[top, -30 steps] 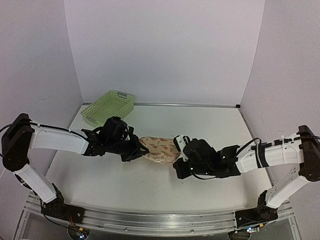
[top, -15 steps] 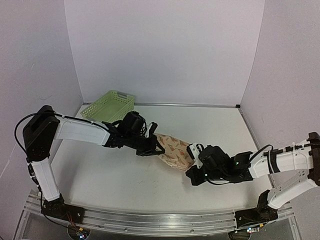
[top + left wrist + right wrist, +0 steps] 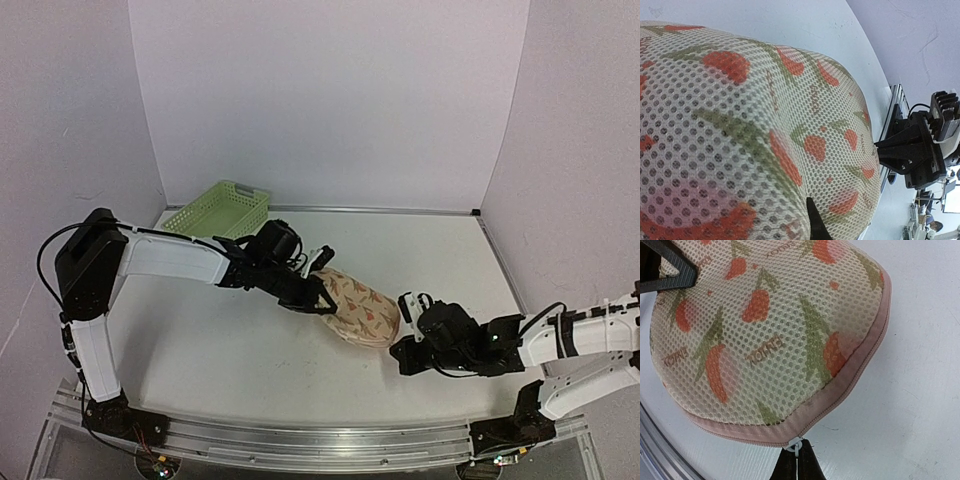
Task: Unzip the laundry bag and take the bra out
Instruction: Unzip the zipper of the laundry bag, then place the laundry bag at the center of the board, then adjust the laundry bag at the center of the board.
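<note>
The bag point(image 3: 362, 308) sits near the middle of the table point(image 3: 440, 250), dome side up, stretched between the two arms. The left gripper point(image 3: 318, 299) is closed on its back-left end, and one of its dark fingers point(image 3: 670, 272) lies over that edge in the right wrist view. The right gripper point(image 3: 796, 462) is at the near-right end, jaws pressed together on the small white zip pull point(image 3: 794, 444), which sticks out from the pink edging point(image 3: 850, 375). The zip looks closed along the stretch in view. From the left wrist the bag's mesh fills more than half the view and hides that gripper's own hold, with only one fingertip point(image 3: 813, 220) showing. The green basket point(image 3: 215, 212) stands in the back-left corner, well apart from the bag, behind the left arm. A metal rail point(image 3: 300, 440) runs along the table's near edge.
</note>
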Robot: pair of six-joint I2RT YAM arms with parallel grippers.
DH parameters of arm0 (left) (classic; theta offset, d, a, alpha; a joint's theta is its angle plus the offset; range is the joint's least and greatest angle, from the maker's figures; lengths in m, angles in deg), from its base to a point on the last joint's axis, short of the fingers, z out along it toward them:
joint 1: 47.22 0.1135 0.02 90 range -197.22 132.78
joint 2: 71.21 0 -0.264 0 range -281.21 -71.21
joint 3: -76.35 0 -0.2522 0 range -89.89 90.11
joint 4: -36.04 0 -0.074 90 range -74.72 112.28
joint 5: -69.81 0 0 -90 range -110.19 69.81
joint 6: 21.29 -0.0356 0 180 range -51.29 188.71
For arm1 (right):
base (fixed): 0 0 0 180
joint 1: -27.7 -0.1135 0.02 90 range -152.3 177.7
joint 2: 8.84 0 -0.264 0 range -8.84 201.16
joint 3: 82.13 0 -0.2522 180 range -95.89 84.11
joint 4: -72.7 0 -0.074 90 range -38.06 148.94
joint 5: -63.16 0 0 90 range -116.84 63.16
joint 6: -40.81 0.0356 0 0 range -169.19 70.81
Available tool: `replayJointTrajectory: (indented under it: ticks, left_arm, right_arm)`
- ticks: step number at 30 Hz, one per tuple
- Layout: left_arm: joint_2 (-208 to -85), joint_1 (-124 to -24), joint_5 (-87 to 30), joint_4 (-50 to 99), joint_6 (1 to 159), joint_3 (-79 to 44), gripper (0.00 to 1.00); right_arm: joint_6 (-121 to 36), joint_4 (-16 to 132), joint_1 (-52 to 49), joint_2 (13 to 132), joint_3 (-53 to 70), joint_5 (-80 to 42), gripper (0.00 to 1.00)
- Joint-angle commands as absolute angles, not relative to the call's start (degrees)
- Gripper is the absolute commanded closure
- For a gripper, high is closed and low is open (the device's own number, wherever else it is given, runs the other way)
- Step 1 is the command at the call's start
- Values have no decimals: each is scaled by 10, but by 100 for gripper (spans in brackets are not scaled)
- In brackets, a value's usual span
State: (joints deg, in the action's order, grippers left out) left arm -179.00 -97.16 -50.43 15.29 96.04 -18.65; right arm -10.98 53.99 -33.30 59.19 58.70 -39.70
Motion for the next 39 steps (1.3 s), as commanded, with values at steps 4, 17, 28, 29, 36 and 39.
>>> replayJointTrajectory:
  ticks: [4, 17, 28, 29, 36, 39]
  left_arm:
    - [-1804, -940, -505, 129, 889, -147, 100]
    - [-1755, -909, -459, 95, 925, -171, 43]
    - [-1626, -901, -456, 78, 1048, -283, 25]
    - [-1617, -901, -458, 82, 1064, -296, 25]
    - [-1575, -901, -505, 210, 1231, -417, 23]
    - [-1572, -901, -511, 282, 1303, -471, 22]
  right_arm:
    - [-101, 526, -328, 575, 601, -367, 100]
    - [-33, 580, -346, 705, 523, -381, 100]
    - [-23, 609, -350, 818, 394, -339, 100]
    - [-25, 612, -352, 827, 382, -335, 100]
    - [-32, 622, -361, 882, 305, -310, 100]
    - [-33, 623, -363, 892, 284, -307, 100]
